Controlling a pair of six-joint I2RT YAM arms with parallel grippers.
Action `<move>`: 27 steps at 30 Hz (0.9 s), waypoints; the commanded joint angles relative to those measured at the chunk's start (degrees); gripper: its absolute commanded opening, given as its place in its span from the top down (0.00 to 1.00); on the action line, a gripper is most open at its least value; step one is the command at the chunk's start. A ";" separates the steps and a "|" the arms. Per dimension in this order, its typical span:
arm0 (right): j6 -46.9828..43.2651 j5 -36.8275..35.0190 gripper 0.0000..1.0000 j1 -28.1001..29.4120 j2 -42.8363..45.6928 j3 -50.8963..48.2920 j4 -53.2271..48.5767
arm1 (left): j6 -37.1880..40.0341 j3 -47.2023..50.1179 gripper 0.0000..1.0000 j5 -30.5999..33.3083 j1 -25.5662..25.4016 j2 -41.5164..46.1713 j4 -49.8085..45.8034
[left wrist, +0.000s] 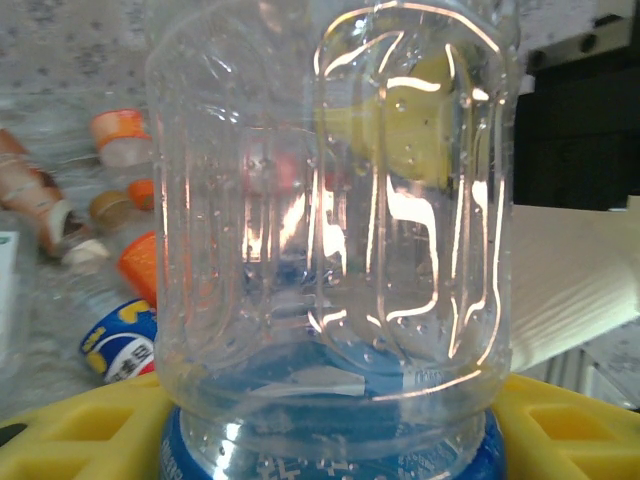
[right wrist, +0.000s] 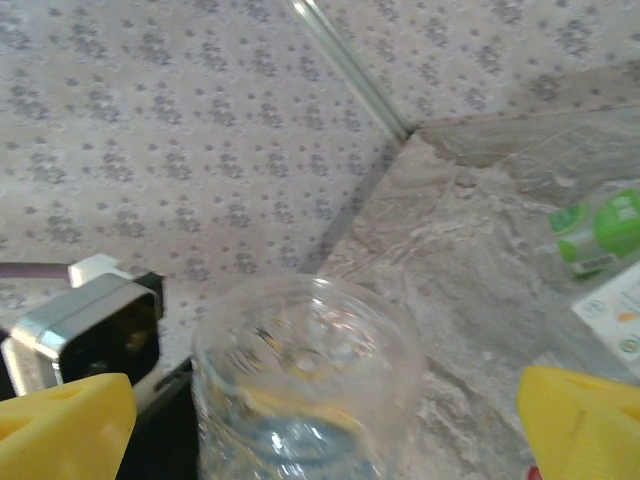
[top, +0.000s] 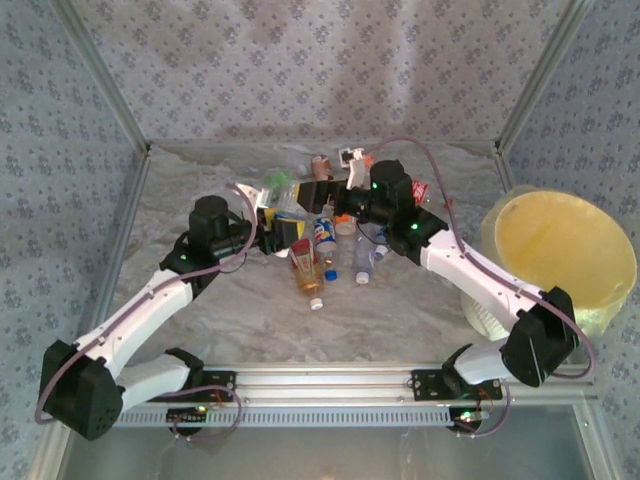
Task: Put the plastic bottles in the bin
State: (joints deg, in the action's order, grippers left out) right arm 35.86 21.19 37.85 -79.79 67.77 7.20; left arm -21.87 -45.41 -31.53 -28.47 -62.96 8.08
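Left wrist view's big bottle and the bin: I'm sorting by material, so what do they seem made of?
The clear bottle looks like glossy transparent plastic: moulded ribs, sharp highlights, objects visible through it. The bin seems white plastic, judging by its ribbed wall; its pale yellow bag is probably thin plastic film, though too small to confirm.

Both arms are white shells with pretty chunky black joint housings: left arm (top: 140, 305) lower left, right arm (top: 475, 278) over on the right. 1 dull purple cable (top: 592, 350) loops off each, tiny green LEDs (top: 412, 228) glow, and the fingers (right wrist: 60, 420) are bright yellow.
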 commanded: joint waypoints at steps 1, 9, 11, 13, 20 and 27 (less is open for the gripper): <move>1.46 7.61 0.00 0.03 -0.51 2.80 3.13 | -1.42 -2.74 0.46 -6.38 0.03 -0.81 4.93; 2.19 5.10 0.02 0.23 -1.06 3.24 0.54 | -2.48 -3.47 0.46 -7.58 -1.22 -1.41 6.95; 1.52 4.69 0.03 0.58 -1.14 3.47 -0.28 | -2.52 -3.68 0.46 -7.52 -1.73 -1.72 6.83; 1.27 3.60 0.07 0.82 -1.16 3.65 -1.64 | -2.31 -4.02 0.46 -7.50 -2.04 -2.07 6.71; 1.15 3.85 0.42 0.65 -0.98 3.77 -2.08 | -0.90 -5.31 0.45 -5.78 -3.07 -3.20 4.32; 0.71 2.33 0.53 0.19 0.57 2.87 -3.07 | -1.34 -6.15 0.20 -1.67 -3.14 -3.38 1.35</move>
State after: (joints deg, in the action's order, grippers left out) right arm 36.86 23.94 38.04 -80.66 69.67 5.28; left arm -23.42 -49.19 -35.77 -31.27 -66.15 10.76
